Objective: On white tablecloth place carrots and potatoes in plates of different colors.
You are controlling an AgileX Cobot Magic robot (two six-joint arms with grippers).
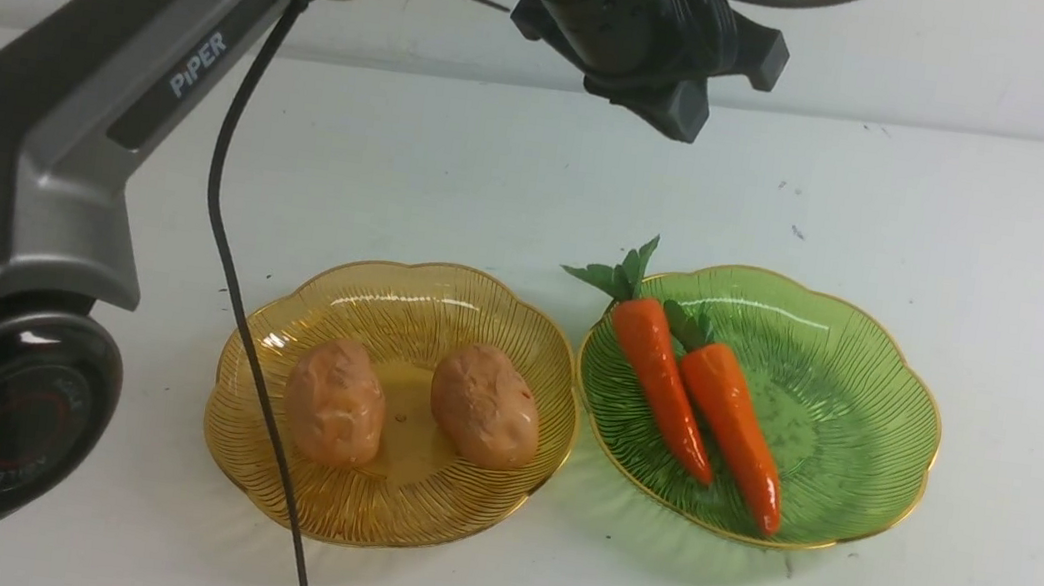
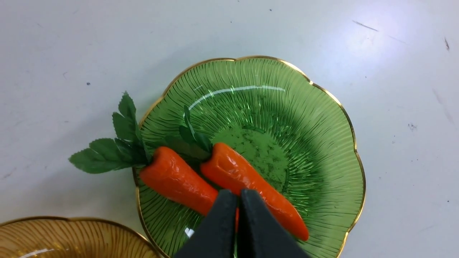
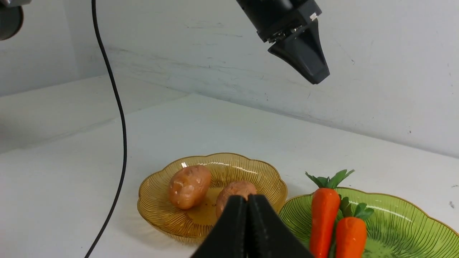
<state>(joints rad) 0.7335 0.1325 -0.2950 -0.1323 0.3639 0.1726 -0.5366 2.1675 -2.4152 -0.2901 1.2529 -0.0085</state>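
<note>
On the white tablecloth (image 1: 992, 244), the amber plate (image 1: 370, 525) holds two potatoes (image 1: 334, 401) (image 1: 485, 405). To its right, the green plate (image 1: 870, 409) holds two carrots (image 1: 662, 382) (image 1: 731, 431) side by side, and one leafy top hangs over the rim. My left gripper (image 1: 681, 122) hangs high above the table behind the plates. It is shut and empty, and in its wrist view its tips (image 2: 238, 195) are over the carrots (image 2: 244, 175). My right gripper (image 3: 246, 200) is shut on nothing, near the plates' front, and is out of the front view.
A black cable (image 1: 228, 224) drops from the left arm (image 1: 47, 150) and crosses in front of the amber plate's left side. A pale wall (image 1: 1017, 56) bounds the table at the back. Bare cloth lies to the right of the green plate.
</note>
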